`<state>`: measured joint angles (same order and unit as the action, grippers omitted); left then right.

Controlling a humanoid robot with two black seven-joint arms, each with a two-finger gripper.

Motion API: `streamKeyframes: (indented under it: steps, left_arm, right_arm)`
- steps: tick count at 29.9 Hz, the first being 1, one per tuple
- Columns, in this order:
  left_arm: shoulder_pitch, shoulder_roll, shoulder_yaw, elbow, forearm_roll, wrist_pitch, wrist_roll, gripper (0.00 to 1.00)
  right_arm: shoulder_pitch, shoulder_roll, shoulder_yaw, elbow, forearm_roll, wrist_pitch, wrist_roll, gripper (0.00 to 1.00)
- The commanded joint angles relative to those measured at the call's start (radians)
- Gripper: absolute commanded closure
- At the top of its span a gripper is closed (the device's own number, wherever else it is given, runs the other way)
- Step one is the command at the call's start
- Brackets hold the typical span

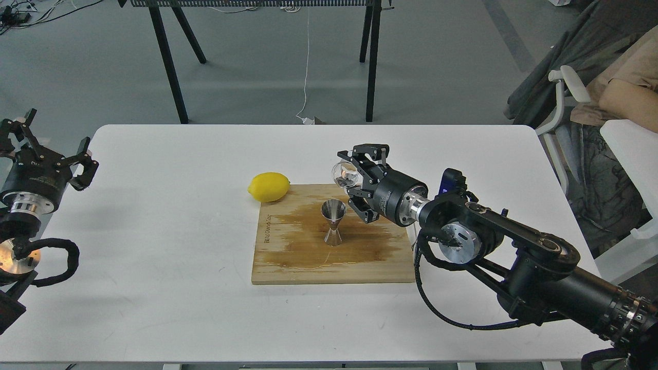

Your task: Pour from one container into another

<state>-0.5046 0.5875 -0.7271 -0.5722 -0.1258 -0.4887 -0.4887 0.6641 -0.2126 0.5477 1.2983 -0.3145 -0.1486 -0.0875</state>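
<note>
place: lab or test room | signs: bare grey floor (437, 67), loose cables (307, 61), black trestle legs (167, 56), plain white worktop (154, 267), office chair (560, 103)

Black jointed arms (514, 241), silver joint rings, looping black cables

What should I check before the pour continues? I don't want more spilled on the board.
1. Right pincer shut on the glass cup: ok.
2. Cup raised beside and above the steel jigger: ok.
3. Cup mouth lined up over the jigger's opening: cannot tell.
4. Jigger upright on the wooden cutting board: ok.
5. Board dry: not ok, a wet stain surrounds the jigger.
6. Lemon and left pincer away from the pour: ok.
</note>
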Motion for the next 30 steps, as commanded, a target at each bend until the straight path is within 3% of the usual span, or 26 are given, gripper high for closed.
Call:
streamKeyframes:
  steps: [1, 30]
  left_arm:
    - [0.000, 0.000, 0.000, 0.000, 0.000, 0.000, 0.000, 0.02]
    - [0.001, 0.000, 0.000, 0.000, 0.000, 0.000, 0.000, 0.02]
  right_arm:
    - [0.014, -0.001, -0.029, -0.001, -0.017, 0.000, 0.000, 0.51]
    - [0.109, -0.027, -0.189, -0.001, -0.166, 0.000, -0.003, 0.51]
